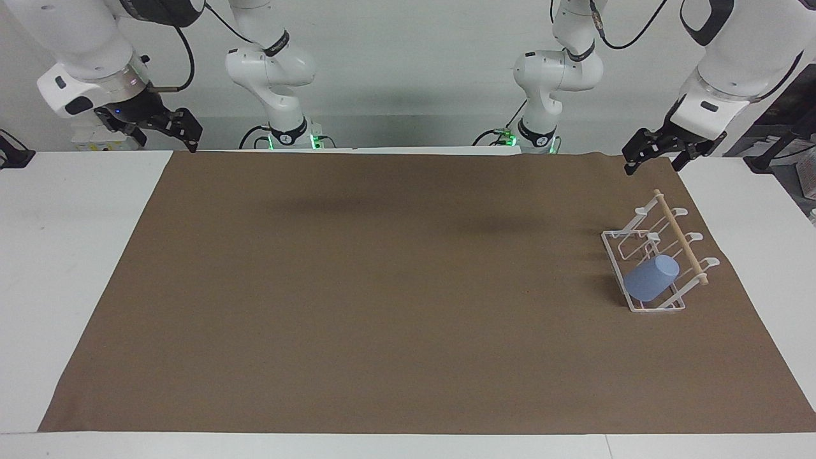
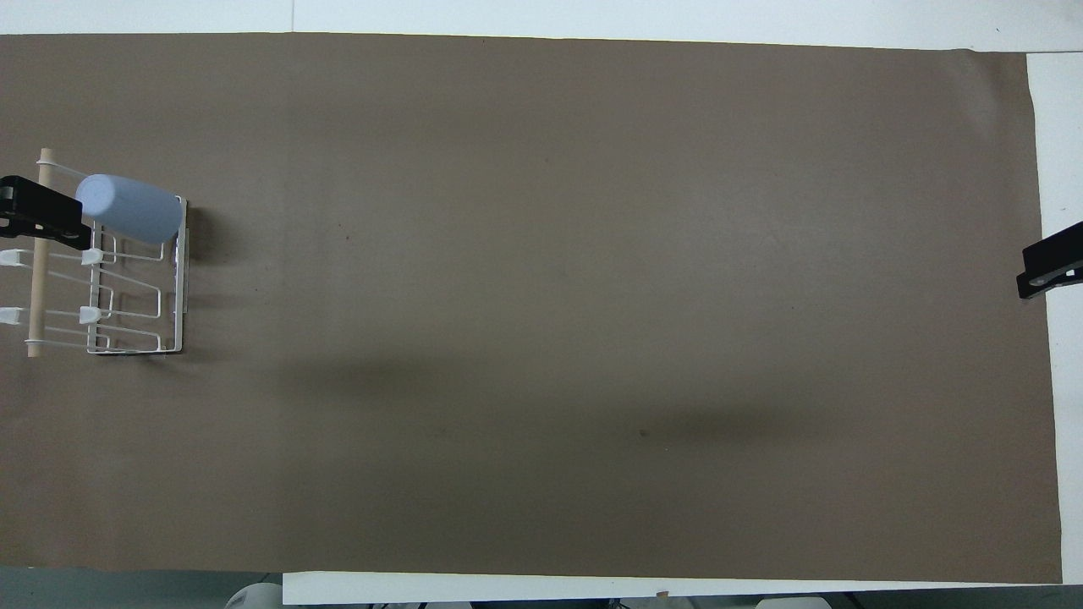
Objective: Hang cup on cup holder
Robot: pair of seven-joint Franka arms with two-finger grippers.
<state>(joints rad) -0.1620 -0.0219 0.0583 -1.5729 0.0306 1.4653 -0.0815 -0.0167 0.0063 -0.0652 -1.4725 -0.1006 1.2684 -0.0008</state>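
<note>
The light-blue cup [image 1: 650, 278] sits bottom-up and slanted on a prong of the white wire cup holder [image 1: 681, 238], at the holder's end farther from the robots. It also shows in the overhead view [image 2: 131, 209] on the holder [image 2: 178, 288]. My left gripper [image 1: 655, 162] is open and empty, raised well above the holder and apart from the cup. In the overhead view it [image 2: 38, 222] covers part of the wooden dowel beside the cup. My right gripper [image 1: 164, 137] is open and empty and waits raised at the right arm's end of the table [image 2: 1049, 266].
A brown mat [image 1: 382, 287] covers most of the white table [image 1: 70, 255]. The holder stands on the mat at the left arm's end.
</note>
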